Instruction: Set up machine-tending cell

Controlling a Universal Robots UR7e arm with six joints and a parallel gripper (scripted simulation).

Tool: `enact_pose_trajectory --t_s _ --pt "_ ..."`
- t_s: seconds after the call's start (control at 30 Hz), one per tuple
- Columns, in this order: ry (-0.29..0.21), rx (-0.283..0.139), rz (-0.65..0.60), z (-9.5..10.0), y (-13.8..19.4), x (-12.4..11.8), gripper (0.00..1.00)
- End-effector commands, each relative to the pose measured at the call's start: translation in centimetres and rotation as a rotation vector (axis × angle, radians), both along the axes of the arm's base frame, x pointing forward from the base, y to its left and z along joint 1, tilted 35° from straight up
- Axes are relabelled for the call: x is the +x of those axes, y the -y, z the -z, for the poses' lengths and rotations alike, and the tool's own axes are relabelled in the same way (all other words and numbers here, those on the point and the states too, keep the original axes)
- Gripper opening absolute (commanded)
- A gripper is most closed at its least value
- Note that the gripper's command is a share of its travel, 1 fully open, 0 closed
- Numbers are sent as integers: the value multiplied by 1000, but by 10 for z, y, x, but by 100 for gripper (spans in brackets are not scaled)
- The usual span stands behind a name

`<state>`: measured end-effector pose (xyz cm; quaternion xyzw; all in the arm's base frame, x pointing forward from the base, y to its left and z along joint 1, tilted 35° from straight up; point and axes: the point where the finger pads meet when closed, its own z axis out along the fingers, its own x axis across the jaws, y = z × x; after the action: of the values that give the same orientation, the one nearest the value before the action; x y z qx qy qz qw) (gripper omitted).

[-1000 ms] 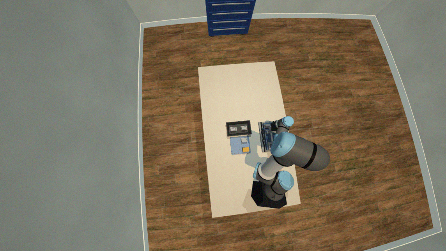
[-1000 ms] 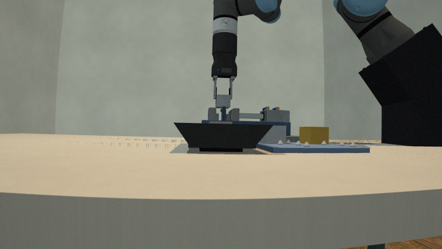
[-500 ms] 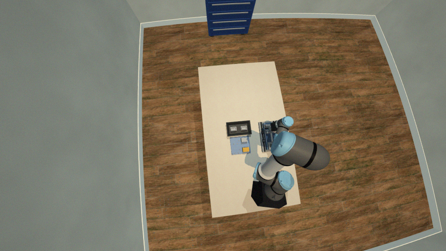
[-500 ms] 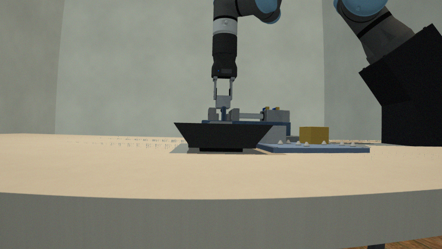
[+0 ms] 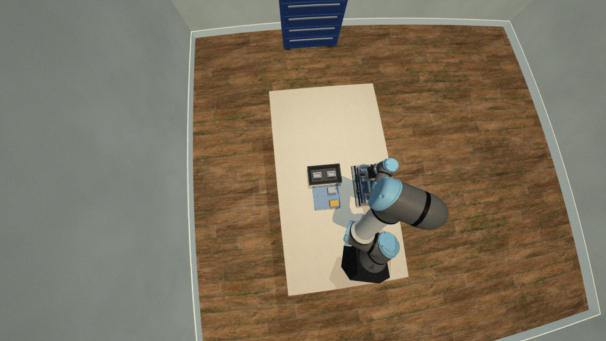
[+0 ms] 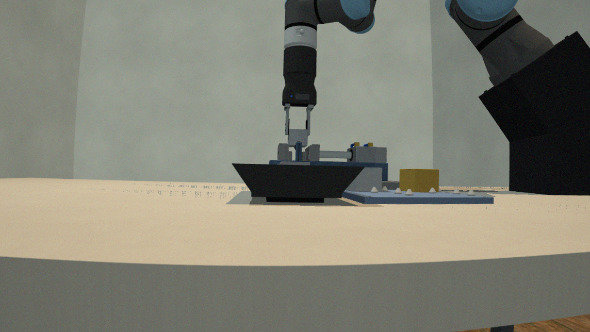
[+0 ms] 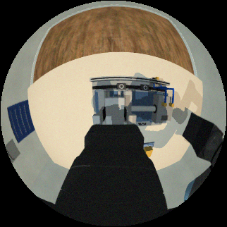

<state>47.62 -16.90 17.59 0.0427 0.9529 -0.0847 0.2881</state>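
Note:
My gripper (image 6: pixel 297 139) is shut on a grey aluminium blank (image 6: pixel 297 136) and holds it just above the opening of the vise (image 6: pixel 326 155), between the two jaw blocks. The vise also shows in the overhead view (image 5: pixel 362 186), partly hidden by my arm, and in the wrist view (image 7: pixel 141 103), where the blank (image 7: pixel 114 113) sits over the gap. The blue infeed plate (image 5: pixel 326 198) carries another aluminium blank (image 5: pixel 331 191) and a brass blank (image 5: pixel 333 203). The black outfeed tray (image 5: pixel 324 174) holds two finished parts (image 5: pixel 317 173) (image 5: pixel 331 173) lying flat.
The tray (image 6: pixel 297 180) stands in front of the vise in the side view, with the infeed plate (image 6: pixel 416 198), its pins and the brass blank (image 6: pixel 418 179) to the right. My base (image 5: pixel 365 265) is at the table's near end. A blue drawer cabinet (image 5: pixel 312 21) stands by the far wall.

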Motion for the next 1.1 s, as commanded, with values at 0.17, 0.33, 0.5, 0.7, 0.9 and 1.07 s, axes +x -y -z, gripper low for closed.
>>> enact_pose_trajectory --t_s 0.17,0.33,0.5,0.7,0.9,1.07 --pt "-2 2 0 5 -1 2 0" --pt "-2 2 0 7 0 3 0" --pt "-2 2 0 8 0 3 0" --pt "-2 2 0 10 1 4 0" --pt "-2 2 0 11 1 5 0" --pt "-2 1 0 11 1 6 0"
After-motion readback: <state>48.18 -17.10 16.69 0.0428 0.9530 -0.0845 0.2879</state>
